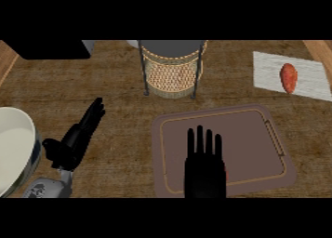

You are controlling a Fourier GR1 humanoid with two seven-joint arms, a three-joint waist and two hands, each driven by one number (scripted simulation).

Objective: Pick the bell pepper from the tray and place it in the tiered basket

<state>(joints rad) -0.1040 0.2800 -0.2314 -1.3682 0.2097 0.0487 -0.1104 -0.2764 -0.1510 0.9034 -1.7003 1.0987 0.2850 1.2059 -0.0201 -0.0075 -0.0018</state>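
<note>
- Our left hand [77, 137] lies left of the tray, fingers straight and close together, holding nothing; we would leave it be
- Our right hand [204, 165] hovers flat over the tray [264, 139], fingers straight and a little spread, pinching nothing
- Only a red sliver shows at the right edge of that palm; we judge it to be the pepper [226, 175], lying on the tray under the hand
- To grasp well, we would lower the right hand, curl fingers and thumb round the pepper, and see that it is caught before lifting
- We would then lift high and carry it ahead and slightly left to the basket [172, 69], clearing its rim
- Counted: one bowl [10, 148] just left of the left hand, two hands, one basket, one tray, one pepper, and one cloth [309, 79] well ahead-right of the right hand bearing one orange-red thing [288, 78], which we judge is not our target
</note>
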